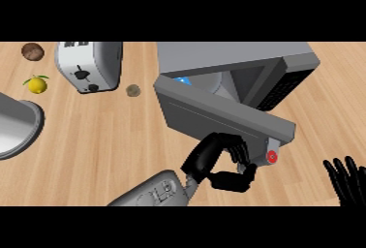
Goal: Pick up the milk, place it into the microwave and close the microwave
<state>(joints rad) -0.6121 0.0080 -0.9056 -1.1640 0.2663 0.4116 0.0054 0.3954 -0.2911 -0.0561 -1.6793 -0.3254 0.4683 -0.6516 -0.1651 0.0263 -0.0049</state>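
Note:
The grey microwave [243,58] stands at the back right of the wooden counter. Its door [214,111] is swung partway across the opening, and a red button [271,156] shows at the door's near end. Above the door's top edge a small blue-and-white bit of the milk [184,81] shows inside the cavity; the door hides the rest of it. My left hand [218,162] reaches in from the lower middle, its bent fingers resting against the door's outer face near the free end and holding nothing. At the lower right edge my right hand [346,181] rests open, fingers up.
A white toaster [89,65] stands at the back left, with a brown round item [32,51] and a lemon [37,84] to its left. A small round brownish thing [133,90] lies between toaster and microwave. A large grey pot [14,126] sits at the left edge.

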